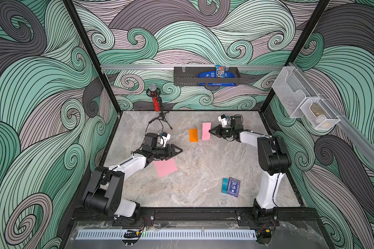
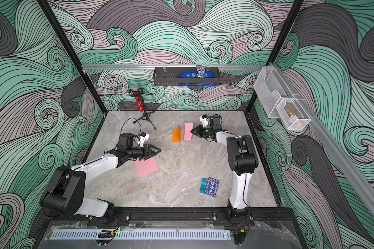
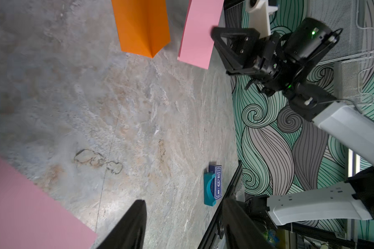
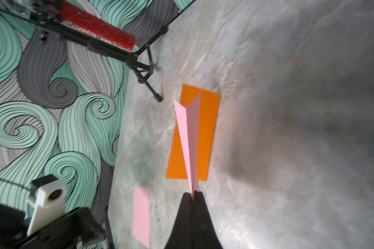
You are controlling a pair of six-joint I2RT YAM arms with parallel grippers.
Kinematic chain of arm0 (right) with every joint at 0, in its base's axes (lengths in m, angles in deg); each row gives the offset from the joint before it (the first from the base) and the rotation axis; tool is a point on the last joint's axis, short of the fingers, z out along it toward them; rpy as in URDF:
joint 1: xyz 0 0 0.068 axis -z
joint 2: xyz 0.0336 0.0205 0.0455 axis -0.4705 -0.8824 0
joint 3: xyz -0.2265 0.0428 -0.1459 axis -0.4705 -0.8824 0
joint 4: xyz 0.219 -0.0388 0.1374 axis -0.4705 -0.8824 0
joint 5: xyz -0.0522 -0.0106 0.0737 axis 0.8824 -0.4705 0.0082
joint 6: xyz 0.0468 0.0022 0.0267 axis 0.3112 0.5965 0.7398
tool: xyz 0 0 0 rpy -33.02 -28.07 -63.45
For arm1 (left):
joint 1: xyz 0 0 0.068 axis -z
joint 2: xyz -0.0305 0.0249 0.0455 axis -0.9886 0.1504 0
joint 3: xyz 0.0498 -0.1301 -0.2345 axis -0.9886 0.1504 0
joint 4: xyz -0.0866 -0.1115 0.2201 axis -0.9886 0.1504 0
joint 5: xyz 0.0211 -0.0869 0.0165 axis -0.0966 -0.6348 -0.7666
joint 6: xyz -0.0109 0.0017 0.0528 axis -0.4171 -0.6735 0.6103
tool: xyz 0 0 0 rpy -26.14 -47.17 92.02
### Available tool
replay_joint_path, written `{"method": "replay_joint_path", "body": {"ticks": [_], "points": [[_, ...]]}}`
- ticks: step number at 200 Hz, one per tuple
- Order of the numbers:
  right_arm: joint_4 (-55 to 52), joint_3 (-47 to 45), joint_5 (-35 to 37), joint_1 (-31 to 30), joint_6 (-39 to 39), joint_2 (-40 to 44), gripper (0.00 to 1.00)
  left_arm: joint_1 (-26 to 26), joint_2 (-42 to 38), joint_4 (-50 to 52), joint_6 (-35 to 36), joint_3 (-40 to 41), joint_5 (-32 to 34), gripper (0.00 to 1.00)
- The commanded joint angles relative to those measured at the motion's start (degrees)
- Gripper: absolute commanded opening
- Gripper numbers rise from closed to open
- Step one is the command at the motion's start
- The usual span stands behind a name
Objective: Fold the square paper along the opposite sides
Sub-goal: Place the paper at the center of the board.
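Observation:
A pink square paper (image 1: 165,168) (image 2: 146,167) lies flat at the table's left-middle, also seen in the left wrist view (image 3: 26,204). My left gripper (image 1: 181,150) (image 3: 184,207) hovers open just beyond its far edge, nothing between its fingers. My right gripper (image 1: 210,131) (image 4: 192,193) is shut on one edge of a second pink paper (image 1: 206,131) (image 4: 189,138), folded in half. Its two leaves gape in a narrow V away from the jaws. An orange folded paper (image 1: 193,135) (image 4: 205,129) rests beside it, one flap standing up.
A microphone on a small tripod (image 1: 157,103) stands at the back left. A dark blue card box (image 1: 233,187) and a teal holder (image 1: 224,185) lie near the front right. A black wall basket (image 1: 205,76) hangs on the back rail.

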Motion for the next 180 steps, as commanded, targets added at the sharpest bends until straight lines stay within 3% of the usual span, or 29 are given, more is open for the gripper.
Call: {"method": "replay_joint_path", "body": {"ticks": [1, 38, 124, 180], "points": [[-8.89, 7.34, 2.46, 0.99, -5.96, -4.44, 0.03, 0.53, -0.8, 2.63, 3.06, -0.06, 2.28, 0.59], [-15.74, 16.75, -0.34, 1.1, -8.4, -12.76, 0.08, 0.62, -0.83, 3.26, 3.51, -0.91, 2.45, 0.58], [-24.85, 24.04, -1.58, 1.03, -13.99, -17.92, 0.19, 0.96, 0.93, 3.57, 3.72, -2.25, 2.55, 0.56], [-33.48, 31.09, -1.88, 0.81, -19.18, -21.51, 0.12, 0.97, 1.08, 4.14, 4.14, -2.8, 2.67, 0.55]]}}
